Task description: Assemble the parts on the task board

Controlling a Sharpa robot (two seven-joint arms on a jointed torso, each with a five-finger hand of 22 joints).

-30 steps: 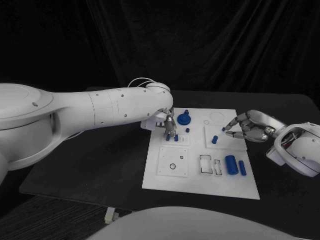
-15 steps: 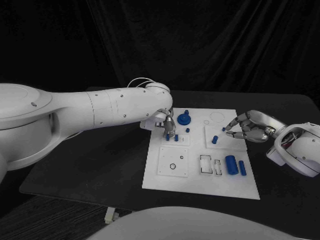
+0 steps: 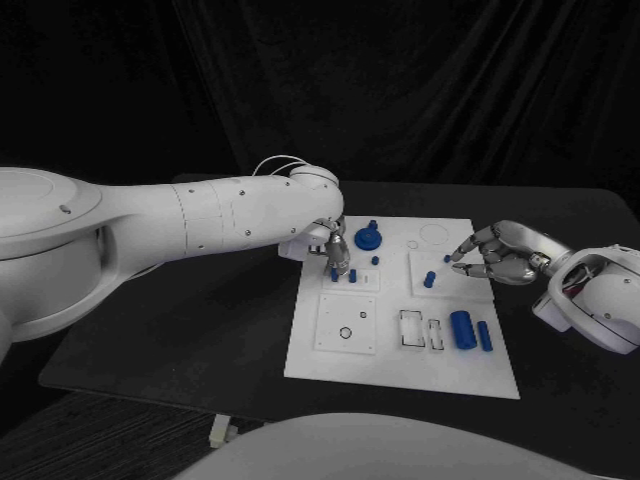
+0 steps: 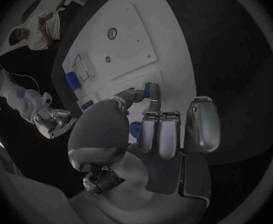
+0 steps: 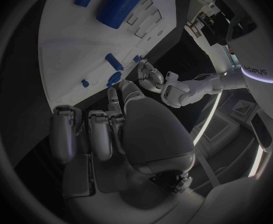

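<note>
Hardly shifted over the last second: left hand (image 3: 335, 252) poised as before over the far left corner of the task board (image 3: 407, 372), fingers pointing down, thumb and one finger closed on a small blue peg (image 4: 150, 88). Peg upright, long axis toward the board, seemingly at or just above its seat; contact with the board not clear. Just beside it toward the right, a second short peg (image 3: 352, 275); just beyond, a round blue knob (image 3: 371, 238), close enough to crowd the fingers on any sideways drift. Likely step in hand: pressing the peg straight down, so room needed above, not around.

Right hand (image 3: 500, 256) held over the board's far right edge, fingers curled narrow, fingertips beside a tiny blue piece (image 3: 447, 258); held or merely touched, impossible to tell. Another peg (image 3: 428, 280) between the two hands, nearer the right.

Further out, toward the near right of the board, a thick blue cylinder (image 3: 463, 328) and a slim bar (image 3: 485, 336) lying side by side, long axes running near to far, well apart from both hands. Near left of the board a flat white plate with two black-ringed holes, open black table (image 3: 190, 330) beyond.
</note>
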